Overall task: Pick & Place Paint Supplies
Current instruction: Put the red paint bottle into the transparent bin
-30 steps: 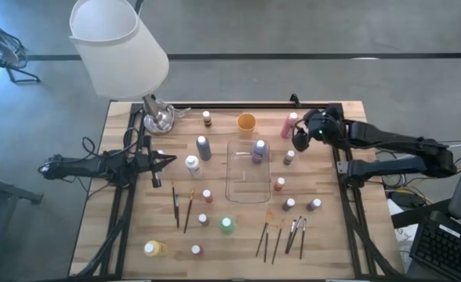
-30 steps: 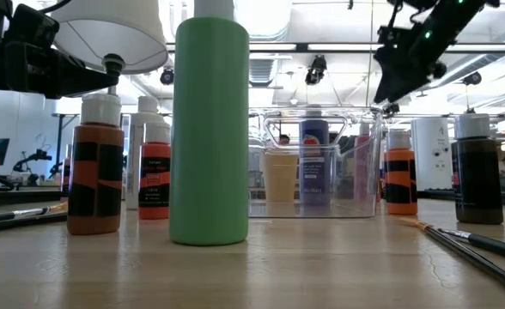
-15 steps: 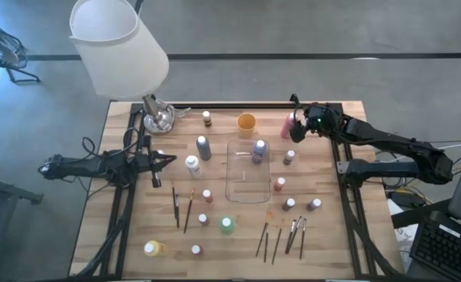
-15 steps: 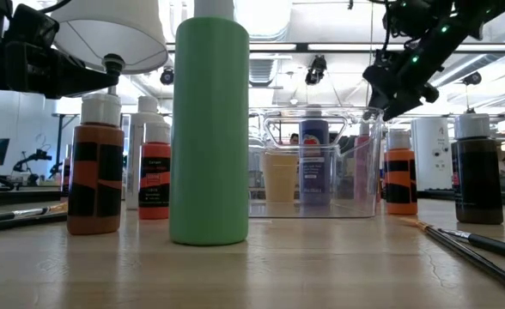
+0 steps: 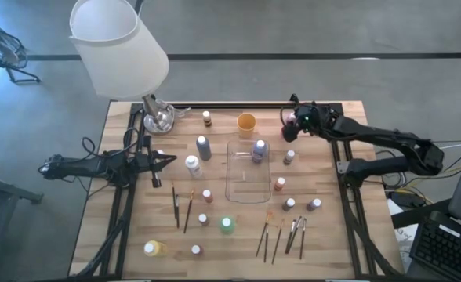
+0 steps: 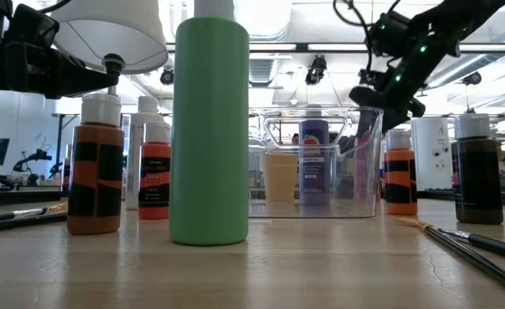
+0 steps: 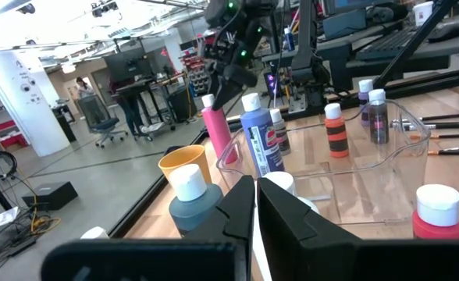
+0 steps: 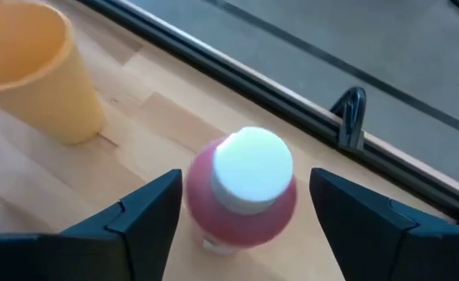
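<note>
Where rail nears: pink bottle [image 8: 241,195] (uncaged)

Left wrist view: paint bottles, cup and tray on a wooden table, workshop behind.

Left gripper [image 7: 255,204], fingers pressed together at the picture's foot. Just past them, a grey-blue bottle [image 7: 195,204] with white cap and an orange cup [image 7: 186,165]. Clear plastic tray [image 7: 386,156] holding a blue bottle [image 7: 257,139], upright. Pink bottle [image 7: 215,133] standing beside the tray; the right gripper [image 7: 231,76] hangs over its white cap, whether touching cannot be told. Orange-and-black bottle [image 7: 335,132] and dark purple bottle [image 7: 378,117] farther off; red bottle [image 7: 438,214] with white cap near the edge. Thin paintbrushes [image 7: 454,134] lie flat beyond the tray. In the room: desks, an office chair, a distant person [image 7: 82,88].
</note>
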